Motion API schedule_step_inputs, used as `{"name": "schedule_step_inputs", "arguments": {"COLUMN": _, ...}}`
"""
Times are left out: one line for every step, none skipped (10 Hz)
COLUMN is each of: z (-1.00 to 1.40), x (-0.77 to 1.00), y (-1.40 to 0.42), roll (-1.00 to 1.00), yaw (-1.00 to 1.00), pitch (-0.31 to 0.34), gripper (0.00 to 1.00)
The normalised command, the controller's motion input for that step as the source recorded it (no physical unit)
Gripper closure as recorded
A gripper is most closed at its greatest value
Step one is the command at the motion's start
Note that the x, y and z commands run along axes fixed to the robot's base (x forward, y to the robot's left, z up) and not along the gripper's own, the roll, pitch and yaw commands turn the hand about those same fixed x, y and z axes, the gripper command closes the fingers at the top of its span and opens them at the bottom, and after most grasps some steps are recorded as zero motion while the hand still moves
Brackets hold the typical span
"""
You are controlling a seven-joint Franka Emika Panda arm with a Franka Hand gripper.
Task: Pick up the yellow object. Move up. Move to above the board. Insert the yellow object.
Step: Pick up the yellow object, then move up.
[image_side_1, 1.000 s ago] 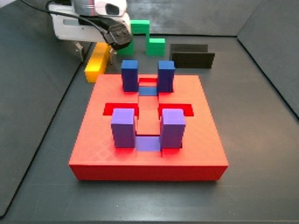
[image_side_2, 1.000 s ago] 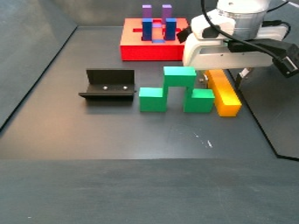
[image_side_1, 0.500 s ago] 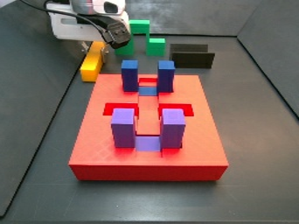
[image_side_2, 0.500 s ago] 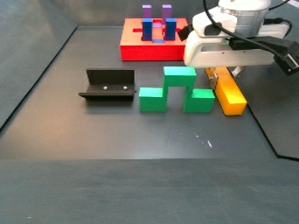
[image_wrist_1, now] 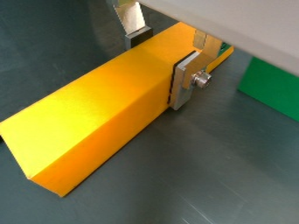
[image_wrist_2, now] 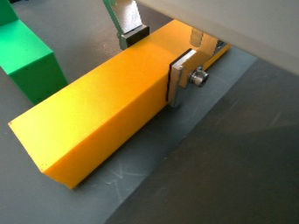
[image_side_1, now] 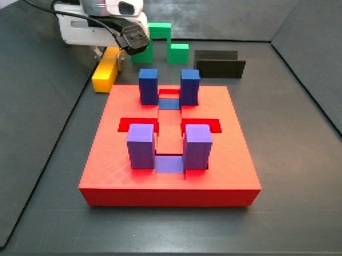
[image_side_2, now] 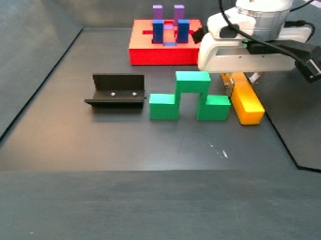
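The yellow object [image_wrist_1: 105, 114] [image_wrist_2: 100, 114] is a long yellow-orange bar lying flat on the dark floor, seen in both side views [image_side_1: 104, 70] [image_side_2: 249, 105]. My gripper [image_wrist_1: 158, 68] [image_wrist_2: 155, 68] straddles the middle of it. One silver finger [image_wrist_1: 184, 80] presses flat against the bar's side. The opposite finger [image_wrist_1: 133, 24] stands at the bar's other edge. In both side views the gripper [image_side_1: 112, 52] [image_side_2: 242, 79] sits low over the bar's middle. The red board [image_side_1: 120, 172] [image_side_2: 157, 56] with blue and purple upright blocks lies apart from the bar.
Green blocks [image_side_2: 189, 94] [image_wrist_2: 26, 57] [image_wrist_1: 274, 87] stand close beside the bar. The dark fixture [image_side_2: 115, 91] [image_side_1: 221, 66] stands on the floor further off. The enclosure walls ring the floor.
A second ago the bar and gripper sat slightly to one side; both shifted a little sideways together. Over the last half second nothing has moved.
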Motion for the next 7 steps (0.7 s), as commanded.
{"name": "schedule_step_inputs", "arguments": {"z": 0.00, "x": 0.00, "y": 0.00, "roll": 0.00, "yaw": 0.00, "pitch": 0.000, "gripper": 1.00}}
{"name": "schedule_step_inputs", "arguments": {"z": 0.00, "x": 0.00, "y": 0.00, "roll": 0.00, "yaw": 0.00, "pitch": 0.000, "gripper": 1.00}}
{"name": "schedule_step_inputs", "arguments": {"z": 0.00, "x": 0.00, "y": 0.00, "roll": 0.00, "yaw": 0.00, "pitch": 0.000, "gripper": 1.00}}
{"name": "schedule_step_inputs", "arguments": {"z": 0.00, "x": 0.00, "y": 0.00, "roll": 0.00, "yaw": 0.00, "pitch": 0.000, "gripper": 1.00}}
{"name": "schedule_step_inputs", "arguments": {"z": 0.00, "x": 0.00, "y": 0.00, "roll": 0.00, "yaw": 0.00, "pitch": 0.000, "gripper": 1.00}}
{"name": "schedule_step_inputs", "arguments": {"z": 0.00, "x": 0.00, "y": 0.00, "roll": 0.00, "yaw": 0.00, "pitch": 0.000, "gripper": 1.00}}
{"name": "schedule_step_inputs", "arguments": {"z": 0.83, "x": 0.00, "y": 0.00, "roll": 0.00, "yaw": 0.00, "pitch": 0.000, "gripper": 1.00}}
